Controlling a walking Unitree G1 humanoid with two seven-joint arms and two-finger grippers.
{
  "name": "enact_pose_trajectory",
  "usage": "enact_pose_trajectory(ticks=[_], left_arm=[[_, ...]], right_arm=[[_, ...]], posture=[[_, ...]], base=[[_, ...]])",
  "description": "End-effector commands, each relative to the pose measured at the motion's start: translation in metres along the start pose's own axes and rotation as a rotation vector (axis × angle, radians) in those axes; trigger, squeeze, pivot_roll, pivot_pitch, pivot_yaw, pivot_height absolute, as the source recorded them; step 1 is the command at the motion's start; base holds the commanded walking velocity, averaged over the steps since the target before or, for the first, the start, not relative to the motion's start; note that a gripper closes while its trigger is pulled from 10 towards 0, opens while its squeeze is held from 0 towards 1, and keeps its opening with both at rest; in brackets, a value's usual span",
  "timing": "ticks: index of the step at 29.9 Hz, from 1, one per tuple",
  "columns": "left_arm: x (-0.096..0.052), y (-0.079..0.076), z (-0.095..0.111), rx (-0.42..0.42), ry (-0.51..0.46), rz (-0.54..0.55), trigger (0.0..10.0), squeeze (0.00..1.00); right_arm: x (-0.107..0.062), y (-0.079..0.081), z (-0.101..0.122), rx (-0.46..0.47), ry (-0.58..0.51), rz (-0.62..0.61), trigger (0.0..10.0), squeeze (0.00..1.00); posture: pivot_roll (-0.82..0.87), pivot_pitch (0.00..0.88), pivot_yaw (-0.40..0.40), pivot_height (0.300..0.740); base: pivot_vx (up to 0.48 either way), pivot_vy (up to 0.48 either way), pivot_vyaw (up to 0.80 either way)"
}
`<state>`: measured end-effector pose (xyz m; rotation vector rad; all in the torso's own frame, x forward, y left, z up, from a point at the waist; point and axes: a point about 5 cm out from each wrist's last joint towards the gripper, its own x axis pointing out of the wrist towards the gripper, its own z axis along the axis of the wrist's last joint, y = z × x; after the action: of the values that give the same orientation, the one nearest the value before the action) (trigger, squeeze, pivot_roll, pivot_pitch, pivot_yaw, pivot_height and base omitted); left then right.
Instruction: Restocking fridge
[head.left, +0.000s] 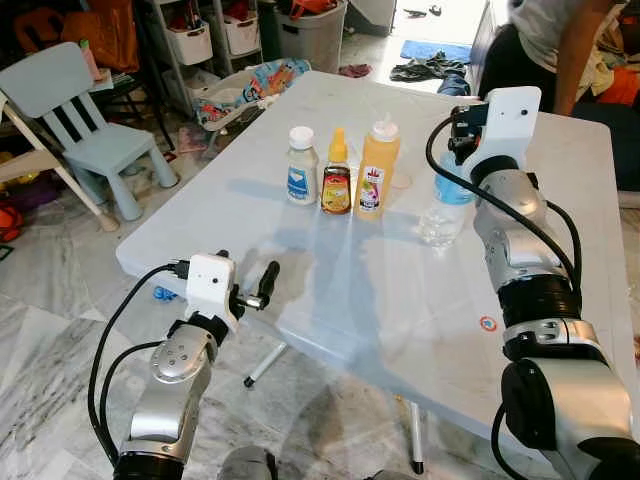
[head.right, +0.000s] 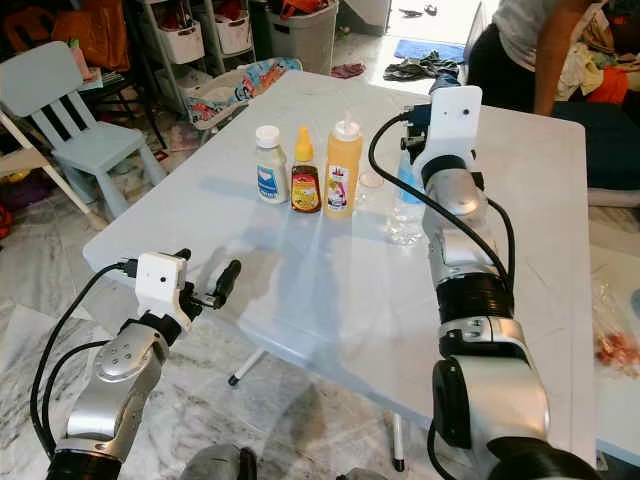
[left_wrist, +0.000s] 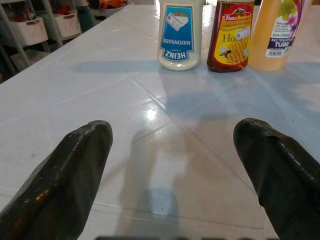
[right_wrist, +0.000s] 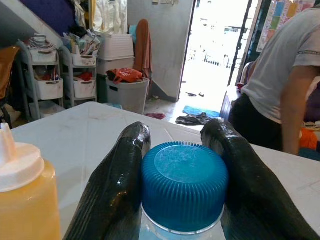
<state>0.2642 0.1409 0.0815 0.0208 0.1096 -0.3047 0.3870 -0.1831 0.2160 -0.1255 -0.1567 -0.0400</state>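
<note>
Nearest the head camera, at about 7 o'clock, the left claw (head.left: 262, 287) hovers at the near edge of the white tabletop (head.left: 350, 290), its two black fingers (left_wrist: 65, 175) spread wide with nothing between them, pointing toward the row of bottles. That row stands past the middle of the tabletop, toward 12 o'clock: a white mayonnaise jar (head.left: 301, 166), just beside it a honey bottle (head.left: 337, 176) with a yellow cap, and next to that a tall orange squeeze bottle (head.left: 378, 169) with a white nozzle. At about 1 o'clock, a clear water bottle (head.left: 444, 208) stands upright on the tabletop, just right of the squeeze bottle. The right claw (right_wrist: 182, 165) sits at its top, one finger pressed on each side of the blue cap (right_wrist: 183, 184). A pale blue child's chair (head.left: 85, 118) stands on the floor at 10 o'clock. A person (head.left: 560, 40) bends at the tabletop's far edge, at 1 o'clock.
</note>
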Motion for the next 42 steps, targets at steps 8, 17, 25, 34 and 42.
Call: enact_pose_trajectory(ticks=[8,17,25,34,42], left_arm=[[0.0,-0.005,-0.006,0.006,0.054,-0.035,10.0,0.0],[0.001,-0.009,-0.006,-0.001,0.064,-0.05,10.0,0.0],[0.002,-0.004,-0.003,-0.03,0.06,0.029,10.0,0.0],[0.007,0.0,0.003,-0.029,0.036,0.057,10.0,0.0],[0.014,0.006,0.012,-0.027,0.009,0.084,10.0,0.0]], right_arm=[[-0.014,-0.003,-0.026,0.021,0.134,-0.044,0.0,0.0],[-0.021,-0.006,-0.032,0.037,0.159,-0.065,0.0,0.0],[-0.033,0.01,-0.01,0.039,0.042,-0.023,10.0,0.0],[-0.051,0.023,-0.011,0.018,-0.001,0.03,10.0,0.0],[-0.037,0.035,0.019,-0.025,-0.124,0.032,10.0,0.0]], posture=[[0.02,0.0,0.019,0.74],[0.02,0.0,0.02,0.74],[0.03,0.0,0.011,0.74],[0.03,0.0,-0.004,0.74],[0.04,0.0,-0.02,0.74]], base=[[0.0,0.0,0.0],[0.0,0.0,0.0],[0.0,0.0,0.0],[-0.209,0.0,0.0],[-0.285,0.0,0.0]])
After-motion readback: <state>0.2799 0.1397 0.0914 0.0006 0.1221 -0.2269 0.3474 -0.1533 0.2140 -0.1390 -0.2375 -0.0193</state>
